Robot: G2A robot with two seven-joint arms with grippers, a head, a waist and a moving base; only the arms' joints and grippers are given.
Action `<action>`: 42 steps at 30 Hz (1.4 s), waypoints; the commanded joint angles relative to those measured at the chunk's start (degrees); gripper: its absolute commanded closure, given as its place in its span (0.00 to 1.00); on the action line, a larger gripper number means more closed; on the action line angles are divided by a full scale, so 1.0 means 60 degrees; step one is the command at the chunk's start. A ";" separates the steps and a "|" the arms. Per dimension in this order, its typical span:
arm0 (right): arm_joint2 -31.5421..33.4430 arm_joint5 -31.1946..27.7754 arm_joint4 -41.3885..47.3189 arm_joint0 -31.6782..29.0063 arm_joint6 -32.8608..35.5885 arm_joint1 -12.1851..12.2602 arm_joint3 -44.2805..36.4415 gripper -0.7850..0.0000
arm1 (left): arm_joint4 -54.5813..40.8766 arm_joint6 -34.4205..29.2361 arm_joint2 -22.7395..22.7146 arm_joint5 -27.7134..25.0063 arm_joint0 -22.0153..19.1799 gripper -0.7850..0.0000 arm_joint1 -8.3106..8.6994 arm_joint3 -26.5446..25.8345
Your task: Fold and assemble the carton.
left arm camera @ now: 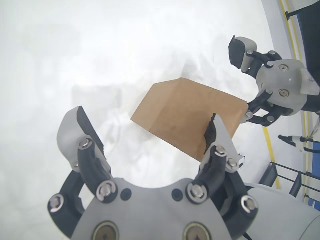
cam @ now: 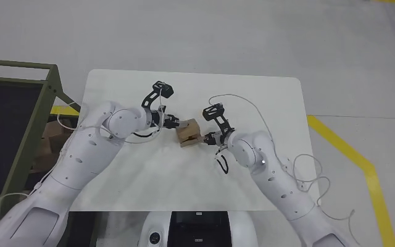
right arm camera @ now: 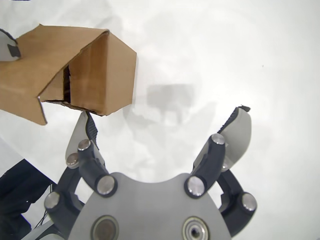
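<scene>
While the carton (cam: 188,132) sat part-folded at the middle of the table (cam: 259,179), both grippers stood beside it with nothing held.
On the left gripper (left arm camera: 147,114) the jaws were spread wide, one finger (left arm camera: 221,136) at the carton's side wall, contact not confirmed. On the right gripper (right arm camera: 162,113) the jaws were equally wide, one fingertip (right arm camera: 87,126) touching the lower edge of the open end, where a flap angled inward and a gap showed. Recommended — brace the closed side with the left and press the flap home squarely with the right, slowly, so the carton neither slid nor crushed.
</scene>
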 commanded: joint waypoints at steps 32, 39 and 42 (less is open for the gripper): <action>0.0445 -0.0221 0.0289 -0.0583 -0.0159 0.0128 -0.0801 0.00 | 0.0903 -0.0283 0.0322 0.0306 0.0120 0.00 -0.0224 -0.0141; 0.0249 -0.0305 0.0196 -0.0387 -0.0113 0.0085 -0.0617 0.00 | 0.0733 -0.0198 0.0188 0.0228 0.0177 0.00 -0.0249 -0.0076; 0.0183 -0.0319 0.0112 -0.0379 -0.0118 0.0077 -0.0637 0.00 | 0.0691 -0.0184 0.0132 0.0191 0.0213 0.00 -0.0253 -0.0082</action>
